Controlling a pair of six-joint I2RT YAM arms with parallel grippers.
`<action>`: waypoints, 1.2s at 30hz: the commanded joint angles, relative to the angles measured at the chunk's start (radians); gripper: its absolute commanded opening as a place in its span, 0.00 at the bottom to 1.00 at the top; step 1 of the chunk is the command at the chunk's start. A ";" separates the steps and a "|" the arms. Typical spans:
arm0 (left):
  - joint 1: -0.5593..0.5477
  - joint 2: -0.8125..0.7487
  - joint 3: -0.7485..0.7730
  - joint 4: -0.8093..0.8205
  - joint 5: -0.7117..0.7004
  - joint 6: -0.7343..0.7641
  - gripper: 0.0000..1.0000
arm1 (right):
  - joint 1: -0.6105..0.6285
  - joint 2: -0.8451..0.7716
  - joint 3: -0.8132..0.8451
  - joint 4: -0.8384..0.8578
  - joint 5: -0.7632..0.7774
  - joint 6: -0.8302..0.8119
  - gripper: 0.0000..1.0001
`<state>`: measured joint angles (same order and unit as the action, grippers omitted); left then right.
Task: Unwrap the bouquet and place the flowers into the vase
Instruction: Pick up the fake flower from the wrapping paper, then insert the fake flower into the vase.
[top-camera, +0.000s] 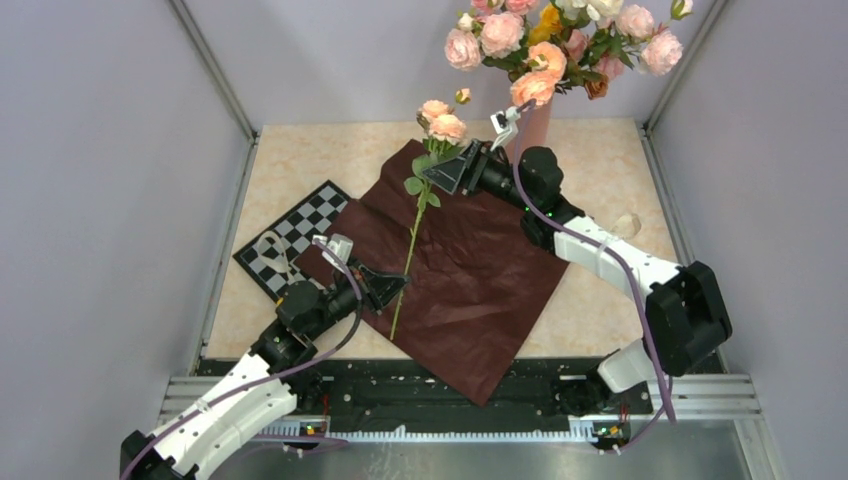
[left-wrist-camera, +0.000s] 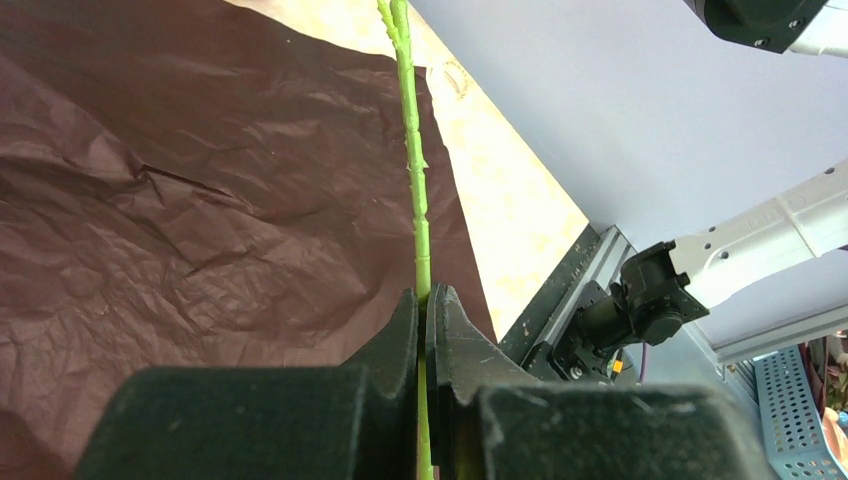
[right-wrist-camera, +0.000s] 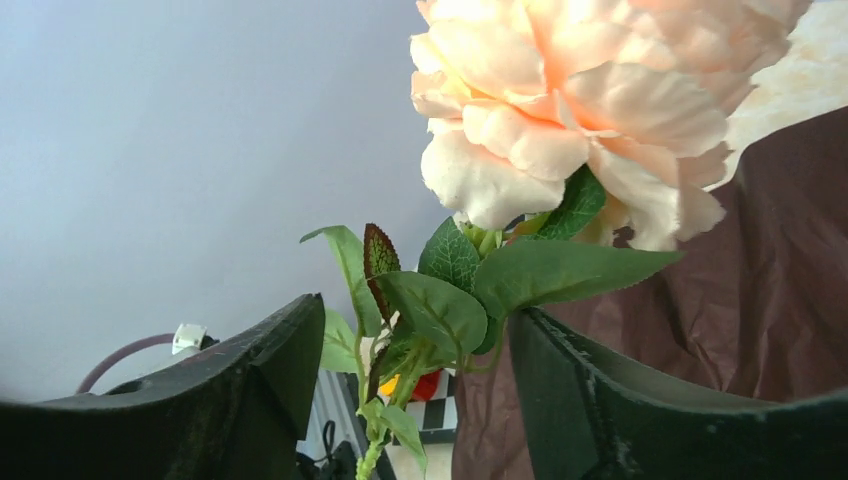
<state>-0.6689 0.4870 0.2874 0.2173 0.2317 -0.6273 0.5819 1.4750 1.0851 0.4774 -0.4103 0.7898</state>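
Left pincer (top-camera: 392, 283) is pinching the flower's thin green stem (left-wrist-camera: 413, 150) low down, jaws pressed together on it, over the dark red paper (top-camera: 470, 270) lying spread flat on the worktop (top-camera: 600, 170). Right pincer (top-camera: 452, 166) is standing spread around the leaves (right-wrist-camera: 440, 300) just under the peach bloom (right-wrist-camera: 560, 100), gripping nothing. The flower is slanting between the two arms, head toward the back, near the pink vase (top-camera: 537, 128) but not in it.

Step in hand looks like a handover near the head so the stem can go upright. To do it well, the right pincer should be closing on bare stem below the leaves, not on leaf or petal. The left should be letting go only once the right is holding firm. Then the stem foot needs tipping down and threading into the narrow neck, which the big roses (top-camera: 560, 40) are crowding. A thin stem like this is likely to swing or slip.

Hard to see:
- The big roses and the right arm are hiding the vase mouth, so it's unclear what else is already in it.
- In the right wrist view, leaves are blocking the stem between the jaws.
- The cream loop (top-camera: 272, 250) on the checkerboard (top-camera: 310, 215) may be ribbon, but it's too small to tell.
- The pale lump (top-camera: 627, 222) beside the right arm is unidentifiable.
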 joint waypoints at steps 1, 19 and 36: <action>-0.003 -0.002 0.003 0.034 0.018 -0.002 0.00 | 0.020 0.030 0.070 0.049 -0.050 0.025 0.65; -0.003 0.119 0.045 -0.048 0.037 0.035 0.06 | 0.039 0.013 -0.010 0.147 -0.041 0.059 0.00; 0.088 0.336 0.370 -0.454 -0.075 0.147 0.99 | 0.045 -0.520 -0.111 -0.225 0.174 -0.286 0.00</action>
<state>-0.6468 0.7303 0.5171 -0.0921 0.1848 -0.5388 0.6159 1.0813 0.9104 0.4026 -0.3447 0.6464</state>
